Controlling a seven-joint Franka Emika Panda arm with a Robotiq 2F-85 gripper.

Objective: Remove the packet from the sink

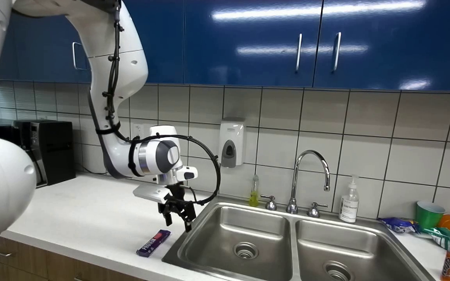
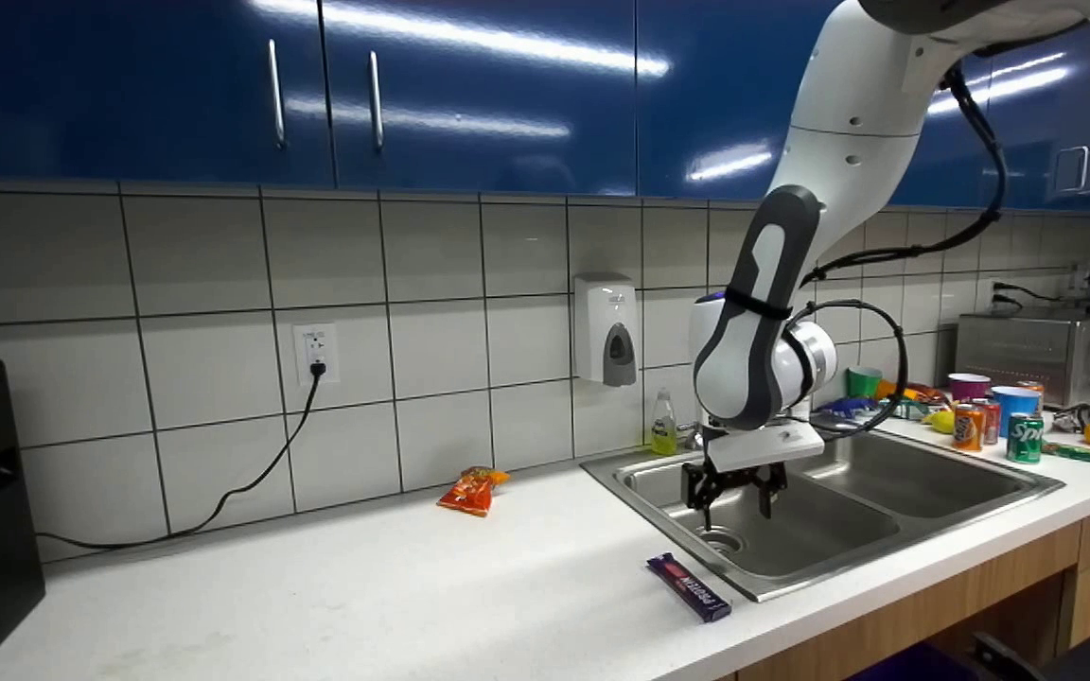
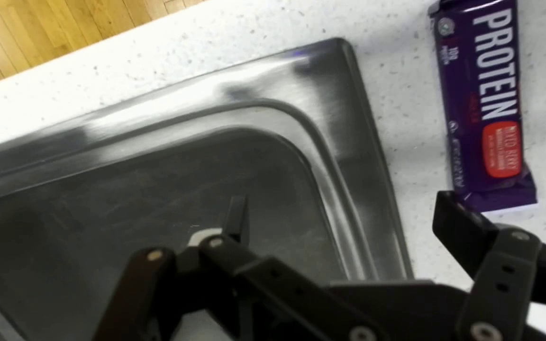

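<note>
The packet [image 1: 153,243] is a flat purple protein bar wrapper with a reddish patch. It lies on the white counter just beside the sink [image 1: 292,238], in both exterior views [image 2: 689,588]. In the wrist view the packet [image 3: 481,99] is at upper right, outside the sink rim [image 3: 356,137]. My gripper [image 1: 178,226] is open and empty. It hangs above the near-side edge of the sink, apart from the packet, and also shows in an exterior view [image 2: 737,518]. In the wrist view one fingertip of the gripper [image 3: 341,213] overlaps the packet's lower end.
A chrome faucet [image 1: 296,179] and a yellow-green soap bottle [image 1: 254,191] stand behind the sink. A small orange-red bag [image 2: 469,494] lies on the counter by the wall. Cans [image 2: 968,427] and cups [image 2: 1014,405] stand past the sink. A black appliance [image 1: 53,152] stands at the counter's other end.
</note>
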